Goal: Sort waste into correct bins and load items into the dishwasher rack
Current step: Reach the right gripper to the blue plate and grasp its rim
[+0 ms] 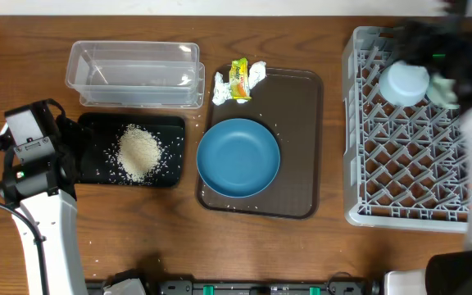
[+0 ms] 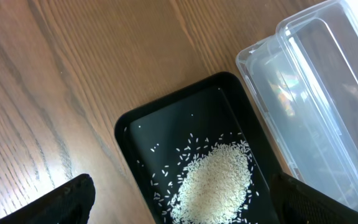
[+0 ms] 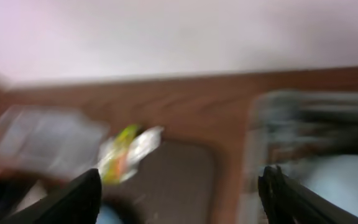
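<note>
Rice [image 1: 140,153] lies heaped in the black tray [image 1: 97,123], below the clear tub [image 1: 133,74]. A crumpled tissue [image 1: 256,74] and a yellow-green wrapper [image 1: 239,79] rest at the brown tray's top left corner. The large blue bowl [image 1: 238,157] stands on that tray. A small pale vessel [image 1: 404,82], cup or bowl, sits in the grey rack [image 1: 408,188]. My left gripper [image 2: 185,211] hangs open above the rice [image 2: 219,183]. My right gripper [image 3: 179,199], blurred, is open and empty over the rack's far left corner, facing the wrapper [image 3: 120,158].
The brown serving tray [image 1: 297,123] lies between the bins and the rack, with a few stray grains near the bowl. In the left wrist view the clear tub [image 2: 316,99] borders the black tray [image 2: 135,137] on the right. Bare wooden table surrounds them.
</note>
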You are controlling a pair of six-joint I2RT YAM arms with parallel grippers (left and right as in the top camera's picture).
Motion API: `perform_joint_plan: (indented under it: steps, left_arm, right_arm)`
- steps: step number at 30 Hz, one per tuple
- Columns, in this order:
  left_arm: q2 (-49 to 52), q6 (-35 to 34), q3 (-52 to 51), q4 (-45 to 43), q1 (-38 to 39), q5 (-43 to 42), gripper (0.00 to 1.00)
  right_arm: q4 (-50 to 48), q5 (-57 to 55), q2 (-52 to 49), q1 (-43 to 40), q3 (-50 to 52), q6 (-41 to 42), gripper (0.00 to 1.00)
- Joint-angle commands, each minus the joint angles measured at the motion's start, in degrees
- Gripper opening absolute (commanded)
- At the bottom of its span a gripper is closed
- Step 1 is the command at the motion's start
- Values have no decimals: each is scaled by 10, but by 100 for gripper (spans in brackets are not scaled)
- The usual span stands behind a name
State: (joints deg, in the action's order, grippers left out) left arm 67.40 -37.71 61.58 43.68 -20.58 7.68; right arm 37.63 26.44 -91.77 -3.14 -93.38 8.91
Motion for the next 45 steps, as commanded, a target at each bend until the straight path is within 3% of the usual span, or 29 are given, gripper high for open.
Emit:
perform_joint_plan:
  steps: [1, 6, 11, 16, 21, 39, 45]
  left_arm:
    - [3, -5, 9, 2, -3, 3, 92]
    - [3, -5, 9, 2, -3, 3, 91]
    - [3, -5, 9, 2, -3, 3, 92]
    - [3, -5, 9, 2, -3, 3, 92]
    - [3, -5, 9, 2, -3, 3, 92]
    - [3, -5, 9, 2, -3, 3, 92]
    - [3, -5, 9, 2, -3, 3, 91]
  right_arm:
    - [23, 21, -30, 104, -3, -18, 80]
    - [60, 9, -99, 255, -3, -48, 76]
    - [106, -100, -174, 372, -3, -54, 66]
    - [162, -102, -214, 457, -3, -169, 67]
    - [186, -153, -222, 522, -3, -184, 67]
    - [172, -175, -301, 565, -2, -158, 50]
    - [170, -170, -301, 572, -2, -147, 21]
